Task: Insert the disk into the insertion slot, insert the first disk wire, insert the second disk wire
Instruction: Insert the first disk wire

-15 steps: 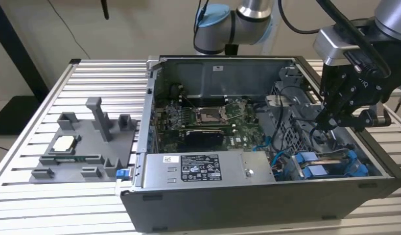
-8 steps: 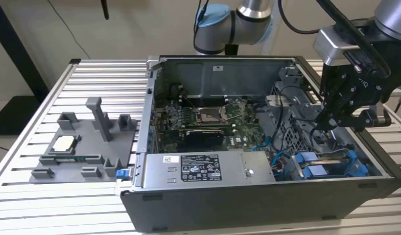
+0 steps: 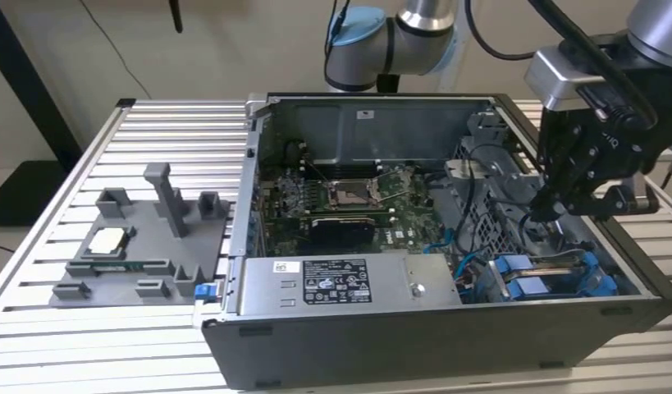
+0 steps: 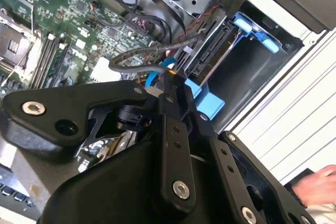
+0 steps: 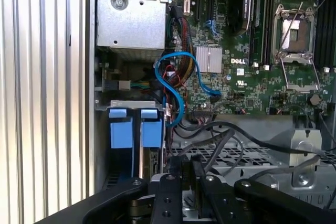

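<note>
Fingers (image 4: 173, 109) of the gripper (image 4: 171, 80) are clamping together on a black disk wire (image 4: 134, 54) just beside the disk (image 4: 212, 53). The disk is sitting inside the insertion slot (image 4: 247, 74) of the drive cage.

Gripper (image 4: 170, 81) beside black cable (image 4: 134, 56), blue-framed disk (image 4: 206, 100), green motherboard (image 4: 68, 19), person's hand (image 4: 315, 184)
</note>
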Available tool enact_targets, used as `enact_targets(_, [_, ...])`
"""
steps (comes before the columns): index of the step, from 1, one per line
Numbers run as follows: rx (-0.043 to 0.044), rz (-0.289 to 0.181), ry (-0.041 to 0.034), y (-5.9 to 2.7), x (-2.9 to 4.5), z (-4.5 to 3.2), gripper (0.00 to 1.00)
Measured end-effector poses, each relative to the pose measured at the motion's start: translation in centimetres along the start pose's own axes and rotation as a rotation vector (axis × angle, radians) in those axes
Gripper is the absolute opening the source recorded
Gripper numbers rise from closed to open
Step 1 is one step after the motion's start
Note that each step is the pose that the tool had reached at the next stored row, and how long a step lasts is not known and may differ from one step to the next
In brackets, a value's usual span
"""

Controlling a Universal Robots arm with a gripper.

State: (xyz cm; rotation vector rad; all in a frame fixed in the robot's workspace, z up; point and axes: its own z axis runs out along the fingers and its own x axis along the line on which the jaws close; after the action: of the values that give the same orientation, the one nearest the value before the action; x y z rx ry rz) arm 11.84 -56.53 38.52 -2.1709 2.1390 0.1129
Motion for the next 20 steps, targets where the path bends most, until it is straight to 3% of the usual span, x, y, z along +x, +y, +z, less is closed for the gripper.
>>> enact_targets(2, [-0.0002,0.0,0.0095,-0.02,0.0,0.02,0.19])
enact_targets(5, [-0.0002,0.0,0.0166,-0.03,0.01,0.05,0.19])
enact_targets(20, [-0.0003,0.0,0.0199,-0.14,0.02,0.18,0.19])
